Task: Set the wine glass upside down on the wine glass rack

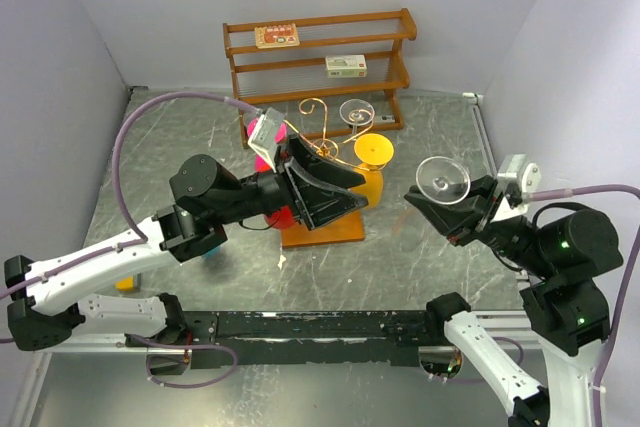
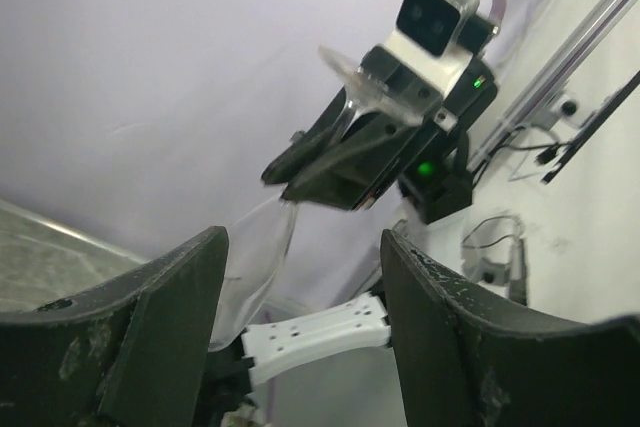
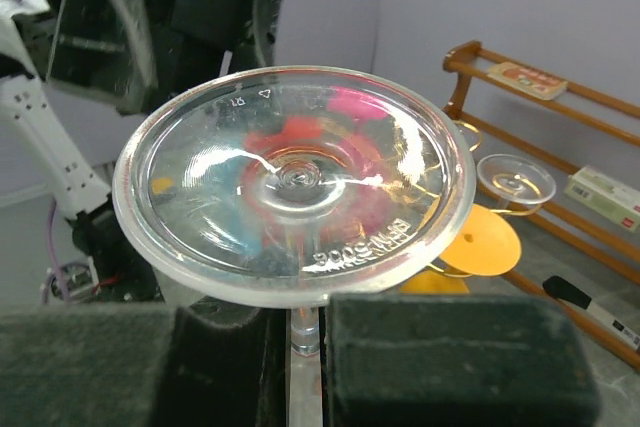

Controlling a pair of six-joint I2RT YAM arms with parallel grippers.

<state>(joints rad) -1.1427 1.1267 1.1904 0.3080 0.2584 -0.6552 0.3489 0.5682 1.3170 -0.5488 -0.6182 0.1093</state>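
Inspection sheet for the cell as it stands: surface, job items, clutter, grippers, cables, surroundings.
Surface: grey marbled table; one small white scrap.
Job's things: wine glass off the table, foot uppermost; wine glass rack carries a clear glass and an orange glass.
Clutter: wooden shelf with two boxes; yellow item, too hidden to name.
Grippers: right gripper shut on the stem; left gripper open, empty, by the rack.
Cables: purple cable arcs over the table's left side.
Surroundings: plain pale walls.

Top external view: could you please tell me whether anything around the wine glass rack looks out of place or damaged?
Nothing looks damaged. The wine glass rack carries a clear glass and a yellow glass, feet up. The only stray item is a small white scrap on the table near its wooden base.
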